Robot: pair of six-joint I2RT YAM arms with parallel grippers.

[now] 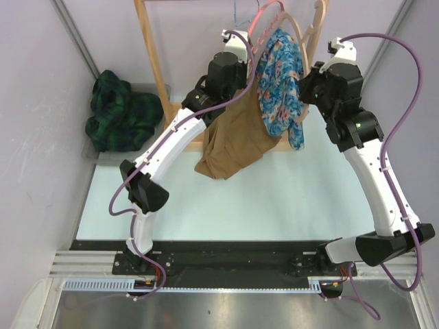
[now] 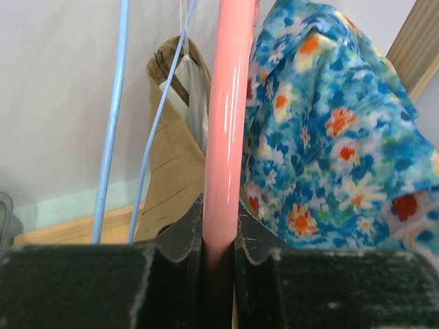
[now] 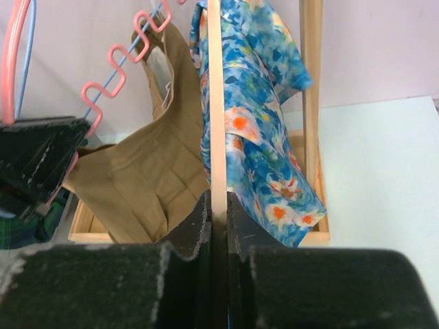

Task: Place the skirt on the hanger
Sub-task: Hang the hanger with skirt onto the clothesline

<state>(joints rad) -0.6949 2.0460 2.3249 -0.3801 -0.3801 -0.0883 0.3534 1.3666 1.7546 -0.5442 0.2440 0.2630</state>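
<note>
Now left gripper (image 2: 219,240) grips pink hanger (image 2: 227,103) (right gripper (image 3: 218,223): wooden hanger (image 3: 215,103)).

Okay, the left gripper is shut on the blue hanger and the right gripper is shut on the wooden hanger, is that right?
Not quite. The left wrist view shows the left gripper shut on the pink hanger; the blue hanger hangs free beside it. The right gripper is indeed shut on the wooden hanger.
</note>
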